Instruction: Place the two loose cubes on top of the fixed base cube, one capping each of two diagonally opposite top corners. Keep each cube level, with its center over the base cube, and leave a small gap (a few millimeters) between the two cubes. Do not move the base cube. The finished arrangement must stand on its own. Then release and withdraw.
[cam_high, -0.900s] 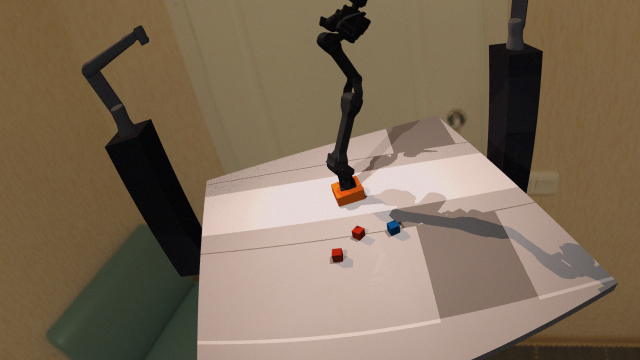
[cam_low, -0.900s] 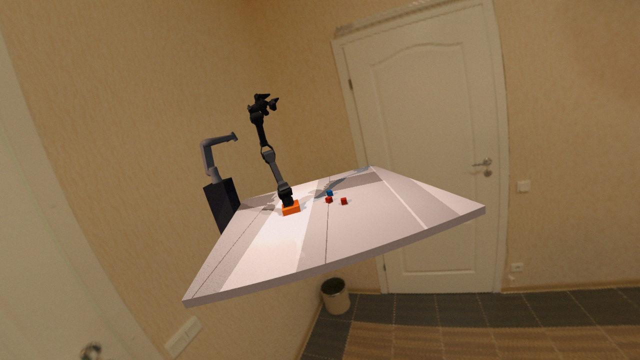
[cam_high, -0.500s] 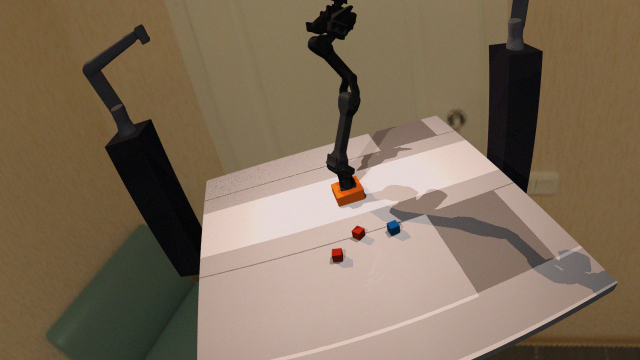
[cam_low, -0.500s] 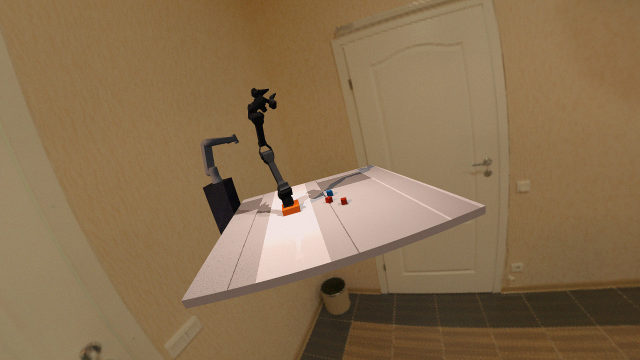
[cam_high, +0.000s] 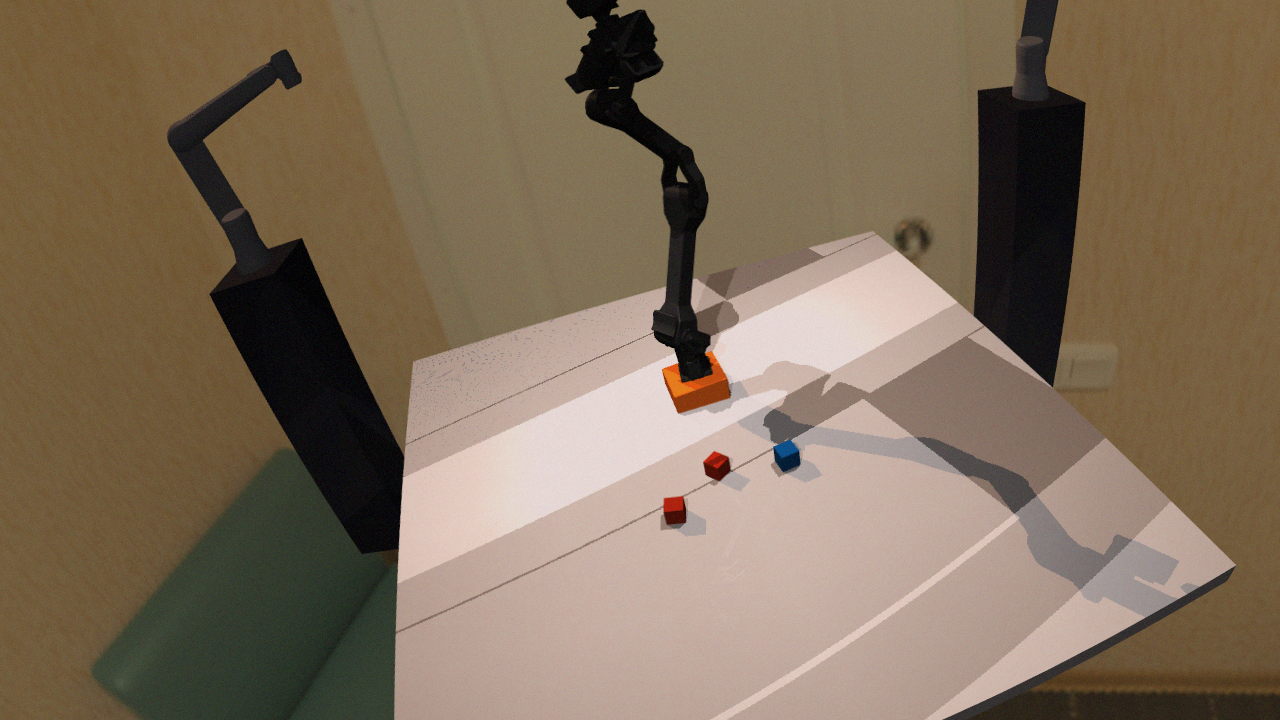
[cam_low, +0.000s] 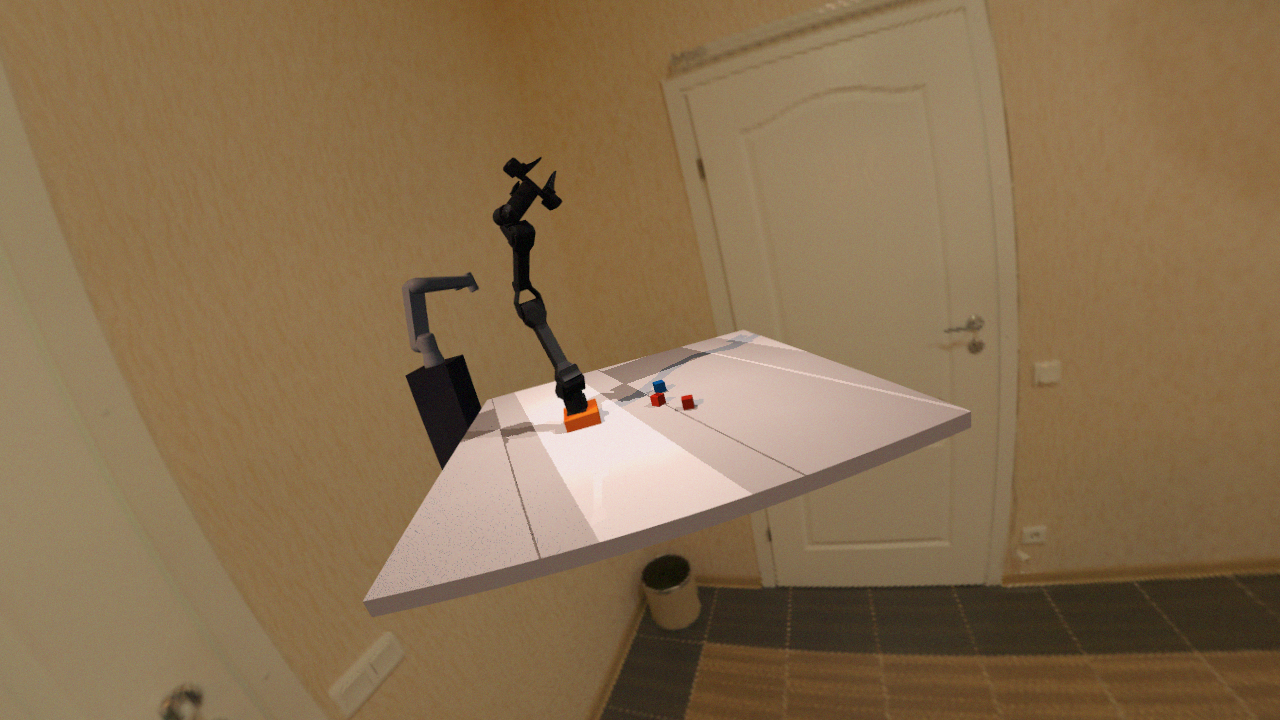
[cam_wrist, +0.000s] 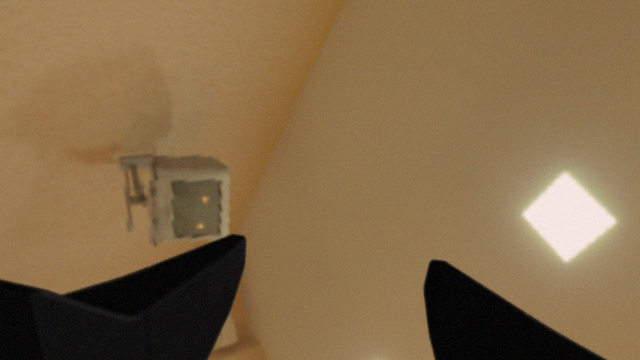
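Observation:
A blue cube (cam_high: 786, 455) (cam_low: 659, 385) sits flat on the table. One red cube (cam_high: 716, 465) (cam_low: 657, 399) stands near it. Another red cube (cam_high: 674, 510) (cam_low: 687, 402) stands a little farther from the blue one. All three are apart on the table top, with nothing stacked on any of them. My gripper (cam_low: 546, 167) (cam_wrist: 336, 262) is raised high above the table and far from the cubes, pointing upward. Its two black fingers stand apart with nothing between them. The wrist view shows only wall, ceiling and lamps, no cube.
The arm rises from an orange block (cam_high: 700, 394) (cam_low: 582, 417) on the table (cam_high: 554, 617) (cam_low: 680, 474). Black pedestals with grey arms stand beyond the table's left edge (cam_high: 295, 385) and at the right rear (cam_high: 1024, 223). A green seat (cam_high: 241, 582) is at the lower left.

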